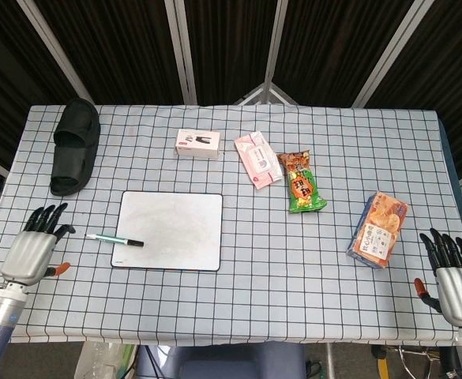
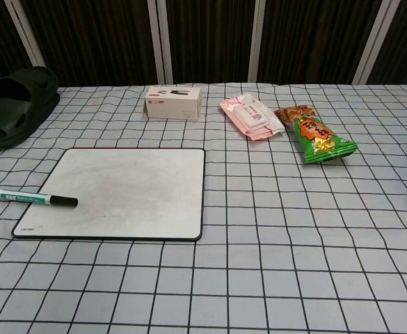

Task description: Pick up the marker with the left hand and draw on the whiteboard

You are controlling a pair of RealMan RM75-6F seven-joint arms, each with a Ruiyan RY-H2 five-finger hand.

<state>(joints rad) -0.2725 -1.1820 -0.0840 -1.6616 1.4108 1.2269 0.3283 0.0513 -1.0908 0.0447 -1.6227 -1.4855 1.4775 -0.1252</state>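
Note:
A green-and-white marker (image 1: 114,239) with a black cap lies flat across the left edge of the whiteboard (image 1: 175,225), cap end on the board. In the chest view the marker (image 2: 30,199) and the whiteboard (image 2: 130,188) sit at the left. My left hand (image 1: 33,246) hovers over the table's left part, fingers spread, holding nothing, a short way left of the marker. My right hand (image 1: 454,278) stays at the front right corner, fingers apart and empty. Neither hand shows in the chest view.
A black slipper (image 1: 75,144) lies at the back left. A white box (image 1: 197,144), a pink wipes pack (image 1: 257,159) and a green snack bag (image 1: 304,183) sit behind the board. An orange snack pack (image 1: 378,229) lies at the right.

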